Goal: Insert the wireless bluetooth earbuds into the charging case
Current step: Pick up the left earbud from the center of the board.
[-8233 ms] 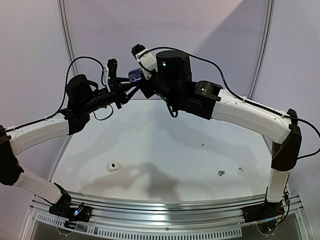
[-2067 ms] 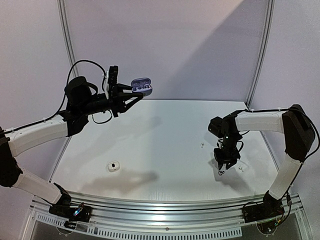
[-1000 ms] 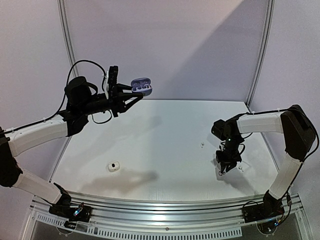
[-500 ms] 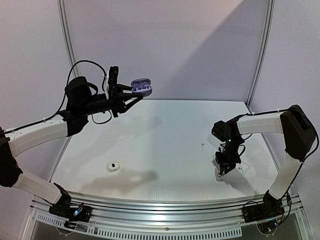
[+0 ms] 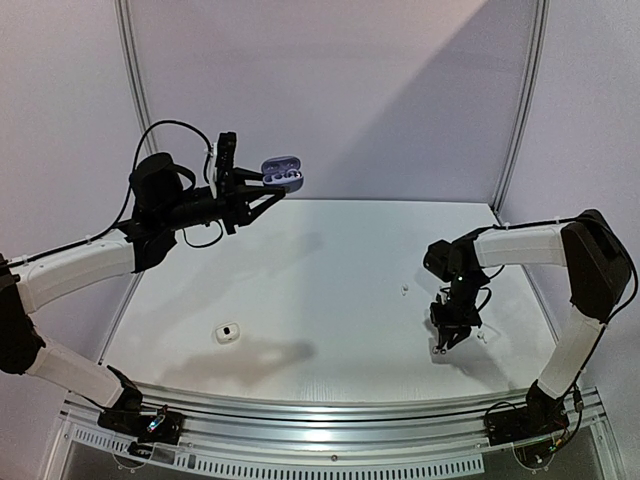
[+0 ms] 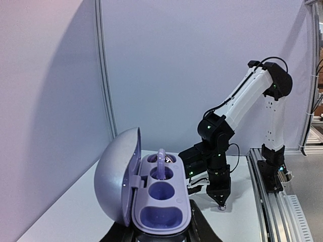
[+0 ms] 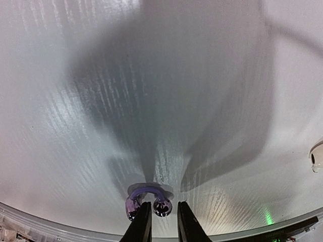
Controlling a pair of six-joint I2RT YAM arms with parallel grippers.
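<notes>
My left gripper (image 5: 268, 186) is shut on the open purple charging case (image 5: 283, 172) and holds it high over the table's far left. In the left wrist view the case (image 6: 161, 201) has its lid swung left, and one purple earbud (image 6: 162, 164) stands in a far socket. My right gripper (image 5: 443, 343) is down at the table on the right. In the right wrist view its narrowly open fingers (image 7: 143, 224) straddle one ball of a dark purple earbud (image 7: 147, 190) lying on the table. White earbuds lie at the right (image 5: 481, 337) and further back (image 5: 405, 290).
A small white case (image 5: 228, 332) lies on the table at the front left. A white earbud (image 7: 316, 157) shows at the right edge of the right wrist view. The table's front rail (image 5: 330, 410) runs just beyond the right gripper.
My right gripper has come down a long way onto the dark purple earbud at the right. The left arm and the open case have not moved.
</notes>
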